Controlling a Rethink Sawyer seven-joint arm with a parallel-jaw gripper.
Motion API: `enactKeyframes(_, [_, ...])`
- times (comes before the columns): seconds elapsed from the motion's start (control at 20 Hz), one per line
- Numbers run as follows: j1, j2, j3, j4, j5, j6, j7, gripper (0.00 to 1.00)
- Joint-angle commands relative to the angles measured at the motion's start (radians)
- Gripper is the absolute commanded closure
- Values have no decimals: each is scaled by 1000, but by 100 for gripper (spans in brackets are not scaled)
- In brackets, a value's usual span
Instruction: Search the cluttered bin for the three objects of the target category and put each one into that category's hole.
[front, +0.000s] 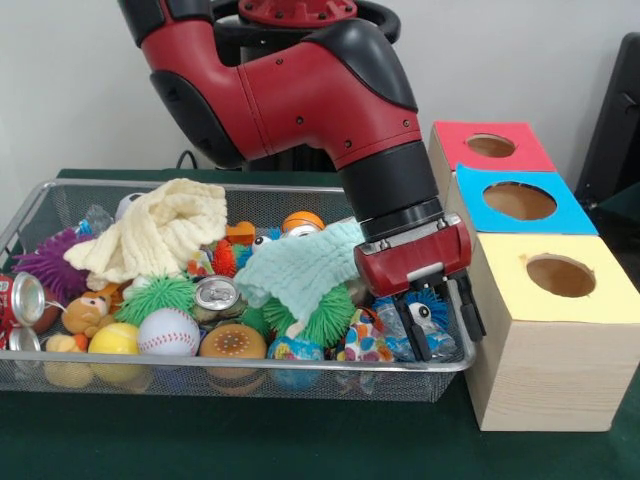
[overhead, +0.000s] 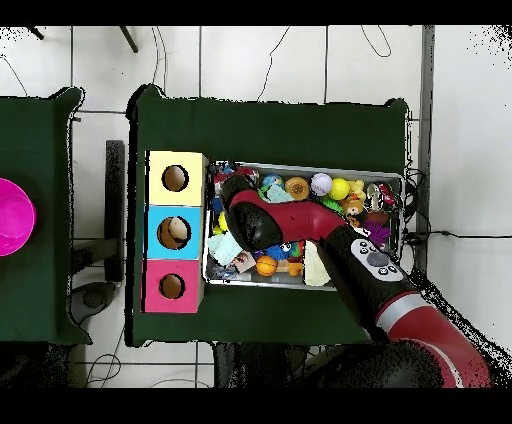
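The cluttered bin (front: 200, 187) of silver wire mesh holds many toys and two cloths. My gripper (front: 442, 325) is down at the bin's end nearest the boxes, its black fingers (front: 468, 308) spread apart. A blue spiky toy with an eye (front: 428, 311) lies between and behind them; I cannot tell if they touch it. The red-topped box stands farthest back in the row, and its round hole (front: 490, 146) is uncovered. In the overhead view the gripper (overhead: 222, 190) is at the bin's (overhead: 310, 166) left end, beside the yellow box; the red box's hole (overhead: 172, 286) is two boxes away.
A blue-topped box (front: 520, 201) and a yellow-topped box (front: 560, 276) stand beside the bin. In the bin lie a cream cloth (front: 160, 230), a mint cloth (front: 300, 265), a baseball (front: 168, 330), a yellow ball (front: 113, 340), a green spiky ball (front: 160, 295) and a crushed can (front: 215, 292).
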Motion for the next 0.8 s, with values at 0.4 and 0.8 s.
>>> enactKeyframes(0.4, [8,-12,-43,-102,-104,92,-2,0])
enactKeyframes(0.8, [25,-64,-73,-107,-125,102,3,0])
